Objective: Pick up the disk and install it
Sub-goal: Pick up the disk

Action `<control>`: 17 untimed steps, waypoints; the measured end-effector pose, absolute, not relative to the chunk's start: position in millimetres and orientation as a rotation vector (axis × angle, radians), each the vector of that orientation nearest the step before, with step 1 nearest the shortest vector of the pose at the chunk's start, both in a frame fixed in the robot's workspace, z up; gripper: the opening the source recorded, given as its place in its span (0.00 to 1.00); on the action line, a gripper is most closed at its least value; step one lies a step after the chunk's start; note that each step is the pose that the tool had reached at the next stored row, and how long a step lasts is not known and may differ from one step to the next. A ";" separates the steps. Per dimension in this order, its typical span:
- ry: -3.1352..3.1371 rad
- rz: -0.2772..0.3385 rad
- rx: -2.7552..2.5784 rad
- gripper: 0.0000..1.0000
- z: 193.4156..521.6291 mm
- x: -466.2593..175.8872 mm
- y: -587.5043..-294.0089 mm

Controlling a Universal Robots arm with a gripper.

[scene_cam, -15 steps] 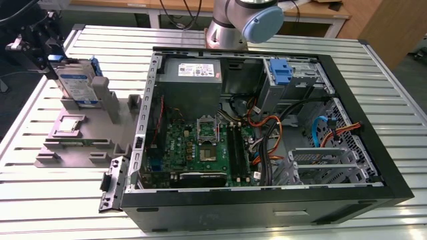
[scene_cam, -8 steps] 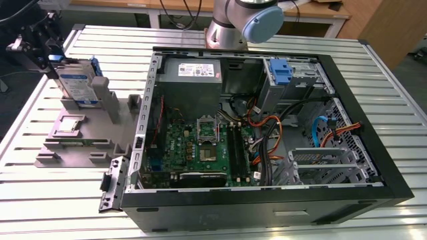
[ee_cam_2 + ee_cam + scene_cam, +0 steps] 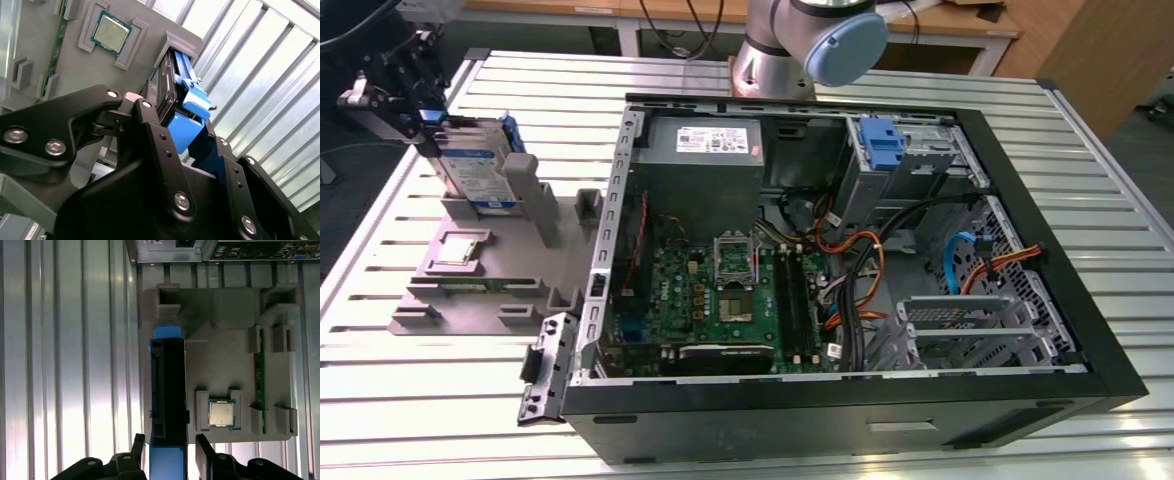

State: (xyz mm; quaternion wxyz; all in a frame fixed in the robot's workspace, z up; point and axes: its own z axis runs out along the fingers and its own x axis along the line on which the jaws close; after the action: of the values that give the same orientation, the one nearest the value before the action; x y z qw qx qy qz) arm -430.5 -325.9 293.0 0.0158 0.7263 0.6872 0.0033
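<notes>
- Now your gripper (image 3: pixel 169 442) is spread open, with one finger on each side of the disk (image 3: pixel 167 385).
- In the first wrist view you can see a thin gap between each of the fingers (image 3: pixel 138 444) and the blue frame, so nothing is pinched yet.
- You can see the disk (image 3: pixel 474 165) in the exterior view too. It stands on its edge in a slot of the grey holder (image 3: pixel 494 290), at the exterior view's left, outside the computer case (image 3: pixel 1107 370).
- The holder lies flat on the slatted metal table (image 3: pixel 427 400), just beside the case.
- You can spot a small square processor chip (image 3: pixel 221 413) lying flat in its own pocket of the holder, near the disk but not touching it.
- A thin green memory stick (image 3: pixel 259 375) stands on its edge in another slot of the holder, on the far side of the chip from the disk.
- The case lies open with its green board facing up.
- Inside it you can see a grey power supply box (image 3: pixel 700 140) and, to the exterior view's right of that, a blue frame (image 3: pixel 881 140) in a metal bay.
- Your robot arm's base (image 3: pixel 807 40) stands behind the case.
</notes>
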 end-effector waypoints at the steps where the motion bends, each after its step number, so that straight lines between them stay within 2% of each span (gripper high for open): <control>1: 2.137 0.010 2.260 0.53 292.8 -430.5 -325.9; 2: 2.136 0.010 2.260 0.47 292.5 -430.4 -325.9; 17: 2.094 0.009 2.299 0.47 287.8 -429.8 -325.9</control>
State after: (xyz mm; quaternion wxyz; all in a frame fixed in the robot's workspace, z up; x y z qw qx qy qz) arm -429.8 -325.9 287.8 0.0158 0.7392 0.6733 0.0030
